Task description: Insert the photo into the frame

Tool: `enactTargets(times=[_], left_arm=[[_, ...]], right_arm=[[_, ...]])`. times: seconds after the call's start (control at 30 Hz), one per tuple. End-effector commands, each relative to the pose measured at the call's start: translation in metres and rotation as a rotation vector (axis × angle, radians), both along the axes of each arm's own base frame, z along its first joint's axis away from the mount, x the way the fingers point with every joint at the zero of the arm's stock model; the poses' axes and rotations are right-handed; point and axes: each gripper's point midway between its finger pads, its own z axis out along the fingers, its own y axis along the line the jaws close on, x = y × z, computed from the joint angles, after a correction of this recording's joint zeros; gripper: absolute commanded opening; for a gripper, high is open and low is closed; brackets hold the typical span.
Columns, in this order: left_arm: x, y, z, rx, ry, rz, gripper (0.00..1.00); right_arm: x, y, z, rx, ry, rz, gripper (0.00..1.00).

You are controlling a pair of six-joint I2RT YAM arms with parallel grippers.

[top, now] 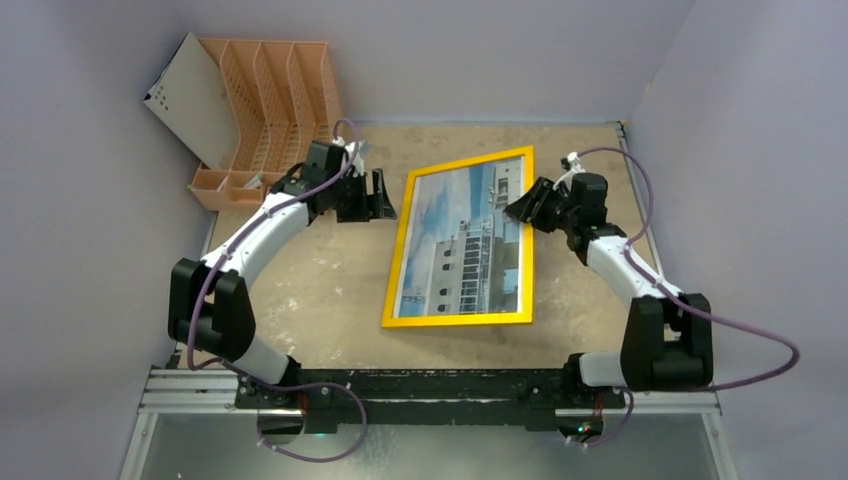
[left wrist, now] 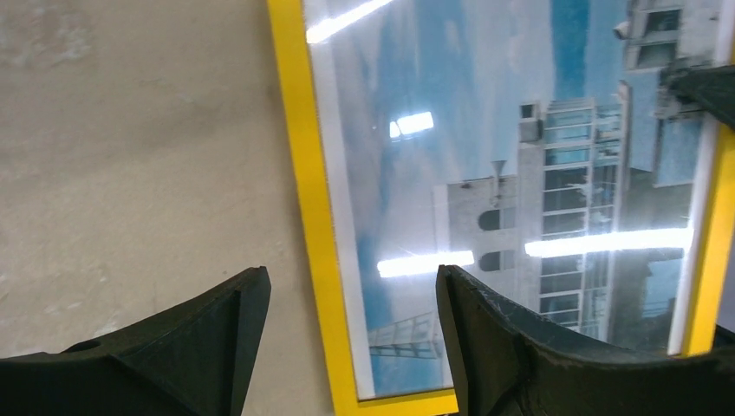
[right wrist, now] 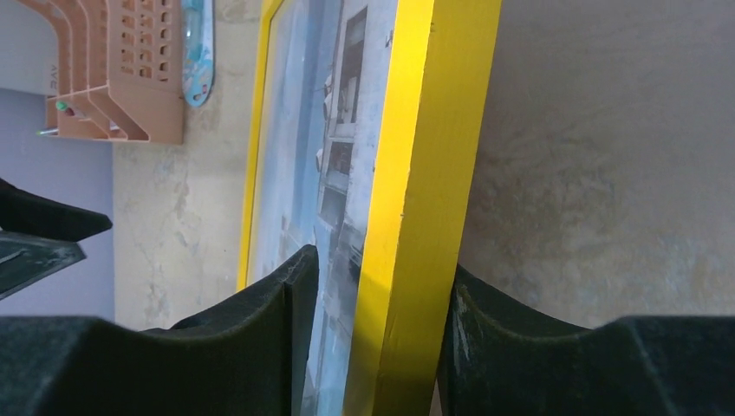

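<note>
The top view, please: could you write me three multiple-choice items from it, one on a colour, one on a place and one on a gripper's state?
1. What colour is the rim of the frame?
A red
B yellow
C black

2. Where does the rack stand?
A at the far left
B on the frame
C at the near right

3. How is the left gripper?
A shut on the rack
B open, holding nothing
C shut on the frame

Answers:
1 B, the rim is bright yellow all round.
2 A, it stands in the far-left corner.
3 B, its fingers stand wide apart, gripping nothing.
</note>
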Motion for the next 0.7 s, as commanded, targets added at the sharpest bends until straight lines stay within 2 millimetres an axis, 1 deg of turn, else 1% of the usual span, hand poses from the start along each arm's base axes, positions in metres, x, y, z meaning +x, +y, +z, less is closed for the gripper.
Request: enactTargets(times=[0.0, 0.07, 0.13, 0.2, 0.27, 0.37, 0.5, 0.53, 0.6, 0.67], left_arm=[[0.004, 0.035, -0.031, 0.132, 0.038, 0.134, 0.73], [-0.002, 0.043, -0.045, 0.153, 0.073, 0.156, 0.73], [-0.008, 0.045, -0.059, 0.160, 0.102, 0.162, 0.73], [-0.013, 0.043, -0.073, 0.147, 0.131, 0.163, 0.73], [-0.013, 0.035, -0.084, 0.108, 0.141, 0.149, 0.73], [0.000, 0.026, -0.097, 0.069, 0.147, 0.155, 0.73], [0.021, 0.025, -0.113, 0.083, 0.137, 0.181, 0.73], [0.025, 0.023, -0.120, 0.083, 0.145, 0.178, 0.74], [0.033, 0.017, -0.129, 0.078, 0.157, 0.155, 0.74], [0.041, 0.006, -0.130, 0.034, 0.156, 0.124, 0.74]], right_arm=[[0.020, 0.025, 0.029, 0.115, -0.196, 0.129, 0.51], [0.021, 0.029, 0.019, 0.154, -0.188, 0.136, 0.52], [0.018, 0.031, 0.007, 0.178, -0.170, 0.135, 0.54], [0.016, 0.030, -0.006, 0.193, -0.147, 0.122, 0.56], [0.013, 0.029, -0.018, 0.204, -0.117, 0.111, 0.57], [0.006, 0.028, -0.034, 0.220, -0.079, 0.093, 0.58], [-0.005, 0.027, -0.047, 0.262, -0.022, 0.050, 0.56], [-0.008, 0.027, -0.050, 0.265, -0.012, 0.046, 0.56], [-0.015, 0.026, -0.057, 0.278, 0.017, 0.026, 0.56], [-0.019, 0.024, -0.064, 0.275, 0.038, 0.010, 0.57]])
